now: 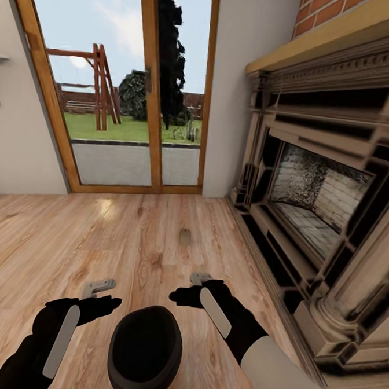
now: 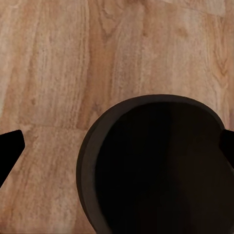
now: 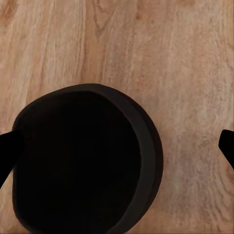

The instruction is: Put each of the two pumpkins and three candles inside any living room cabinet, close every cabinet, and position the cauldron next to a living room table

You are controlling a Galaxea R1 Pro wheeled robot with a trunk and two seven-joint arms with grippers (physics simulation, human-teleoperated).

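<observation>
The black cauldron (image 1: 144, 350) stands on the wood floor between my two arms, its dark mouth facing up. My left gripper (image 1: 101, 296) hovers open above its left side and my right gripper (image 1: 189, 288) hovers open above its right side. In the left wrist view the cauldron (image 2: 156, 165) lies below widely spread fingertips (image 2: 9, 148). The right wrist view shows the cauldron (image 3: 83, 161) under equally spread fingertips (image 3: 7, 151). One small beige candle (image 1: 184, 236) lies on the floor ahead of the right gripper. The pumpkins, the cabinet and the table are out of view.
A stone-and-brick fireplace (image 1: 323, 186) with a raised hearth runs along the right. A wood-framed glass door (image 1: 138, 92) to the garden fills the far wall. Bare wood floor (image 1: 69, 238) stretches to the left and ahead.
</observation>
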